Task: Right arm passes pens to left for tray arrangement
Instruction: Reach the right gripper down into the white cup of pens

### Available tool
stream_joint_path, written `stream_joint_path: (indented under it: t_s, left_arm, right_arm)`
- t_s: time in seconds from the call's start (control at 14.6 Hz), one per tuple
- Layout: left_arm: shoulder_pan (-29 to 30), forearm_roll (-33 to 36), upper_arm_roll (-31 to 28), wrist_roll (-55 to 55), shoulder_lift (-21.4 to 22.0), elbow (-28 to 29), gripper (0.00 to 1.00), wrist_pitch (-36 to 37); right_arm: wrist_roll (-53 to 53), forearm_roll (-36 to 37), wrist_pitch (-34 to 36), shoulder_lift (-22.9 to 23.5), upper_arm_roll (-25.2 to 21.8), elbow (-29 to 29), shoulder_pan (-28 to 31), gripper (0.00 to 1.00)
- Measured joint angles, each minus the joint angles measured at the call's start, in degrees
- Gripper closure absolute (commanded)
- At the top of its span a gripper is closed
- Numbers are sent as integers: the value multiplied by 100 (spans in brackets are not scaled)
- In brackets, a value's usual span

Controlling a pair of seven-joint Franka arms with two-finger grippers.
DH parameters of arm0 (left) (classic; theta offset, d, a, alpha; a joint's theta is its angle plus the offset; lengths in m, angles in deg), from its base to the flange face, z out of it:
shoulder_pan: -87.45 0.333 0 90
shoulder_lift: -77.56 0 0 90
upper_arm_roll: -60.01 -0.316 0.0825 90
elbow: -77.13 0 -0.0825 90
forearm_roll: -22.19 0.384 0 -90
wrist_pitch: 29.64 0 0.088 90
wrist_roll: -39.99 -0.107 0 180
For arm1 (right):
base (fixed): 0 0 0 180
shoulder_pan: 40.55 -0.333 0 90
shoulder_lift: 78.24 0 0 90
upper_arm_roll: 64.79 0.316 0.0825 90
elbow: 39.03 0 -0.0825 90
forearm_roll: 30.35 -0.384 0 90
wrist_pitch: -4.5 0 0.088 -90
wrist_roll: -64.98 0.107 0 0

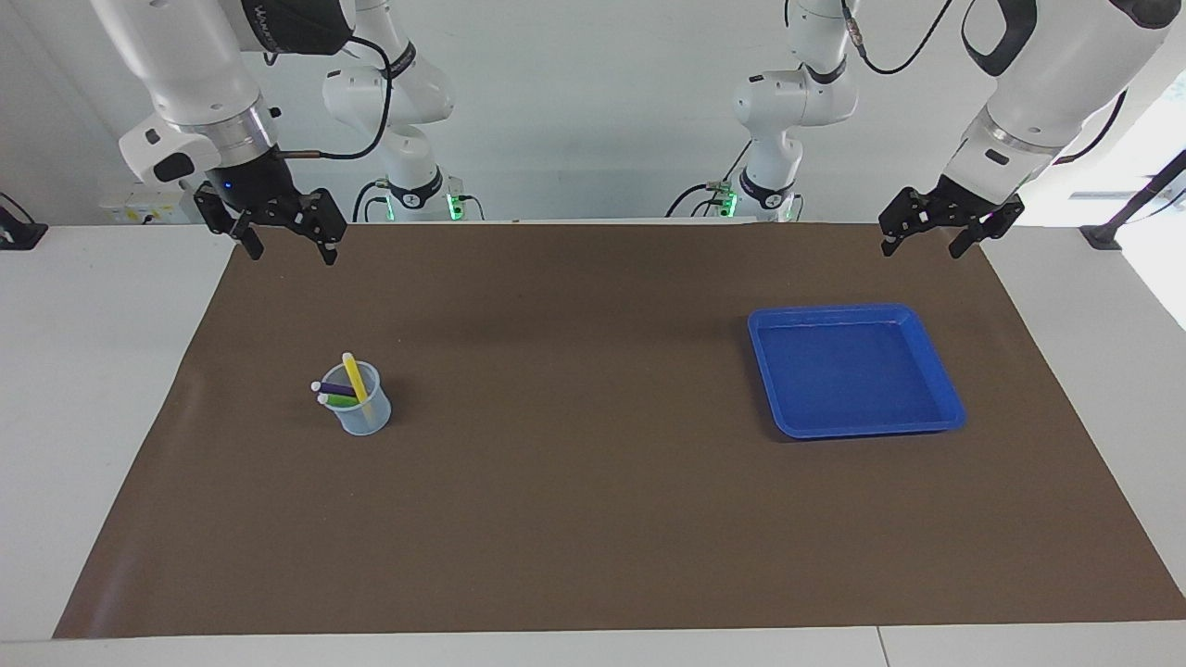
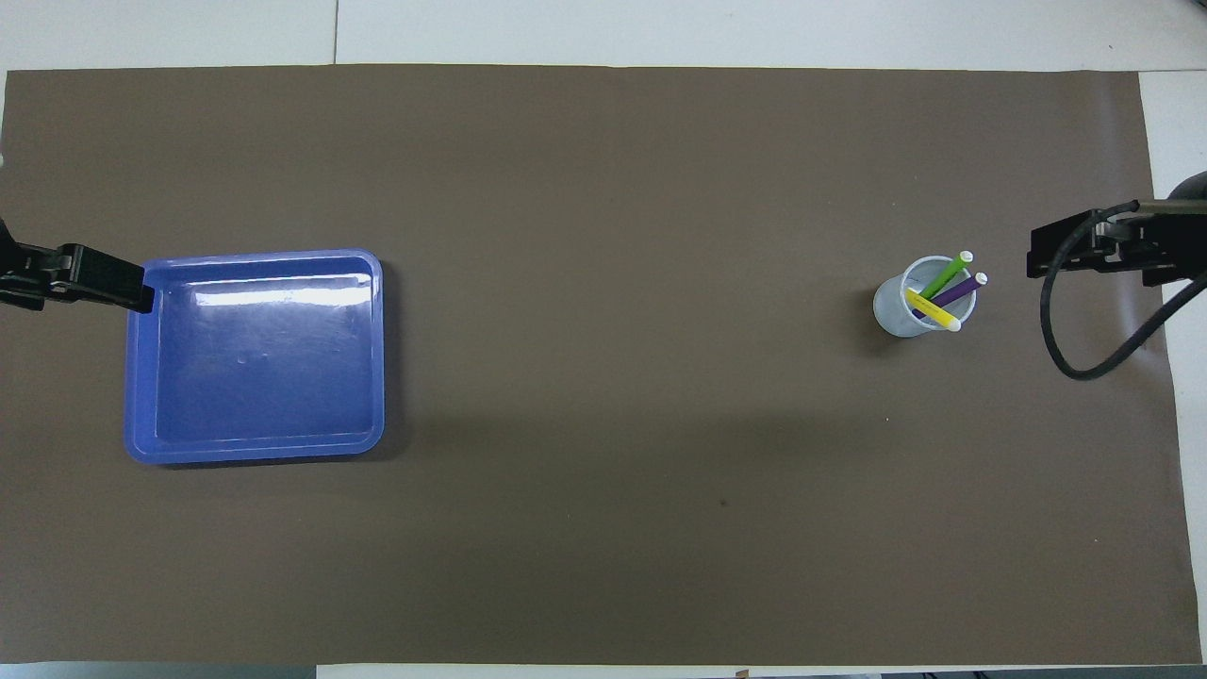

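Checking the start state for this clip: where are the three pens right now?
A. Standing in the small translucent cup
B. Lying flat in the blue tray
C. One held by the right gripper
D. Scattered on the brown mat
A: the yellow pen, green pen and purple pen all lean in the cup; the tray holds nothing.

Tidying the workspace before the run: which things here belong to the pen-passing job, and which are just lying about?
Job: yellow pen, green pen, purple pen, blue tray, right claw, left claw, both open, waiting.
Other: cup holding the pens, brown mat.
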Motion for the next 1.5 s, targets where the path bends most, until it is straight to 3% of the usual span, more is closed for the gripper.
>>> stream_joint_path:
  t_s: [0.82,0.96,1.3,1.5]
  left_arm:
    - [0,0,0,0,0,0,0,0]
    - [0,0,0,0,0,0,0,0]
    - [-1,0,1,0,0,0,0,0]
    - [-1,-1,3,0,0,0,0,0]
  right_arm:
    - [0,0,-187,-24,-17,-146,3,0]
    - [0,-15,-598,-134,-54,-533,11,0]
    - [0,-331,-2247,-661,-100,-2295,23,0]
    - [-23,-370,-3076,-719,-102,-3030,23,1]
